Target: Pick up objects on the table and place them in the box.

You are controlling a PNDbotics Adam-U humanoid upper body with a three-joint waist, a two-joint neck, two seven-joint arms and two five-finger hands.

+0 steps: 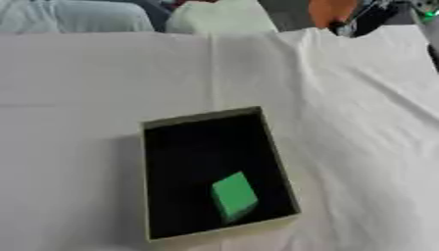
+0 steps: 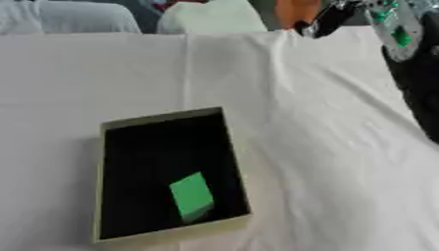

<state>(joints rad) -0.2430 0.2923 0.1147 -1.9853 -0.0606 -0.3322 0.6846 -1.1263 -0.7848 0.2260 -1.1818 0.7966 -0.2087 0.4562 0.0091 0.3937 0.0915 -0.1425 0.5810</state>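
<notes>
White cloth (image 1: 85, 98) covers the whole table, creased, with folds running past the box's right side. Open rectangular box (image 1: 279, 147), pale walls, black inside, sits near the front edge, slightly askew. Right arm (image 2: 420, 93), black, comes in well beyond the box at far right; its hand (image 2: 330, 19) shows at the top edge, blurred, can't tell if the fingers are open or curled. Green block (image 1: 233, 196) lies tilted inside the box, near its front right corner.
</notes>
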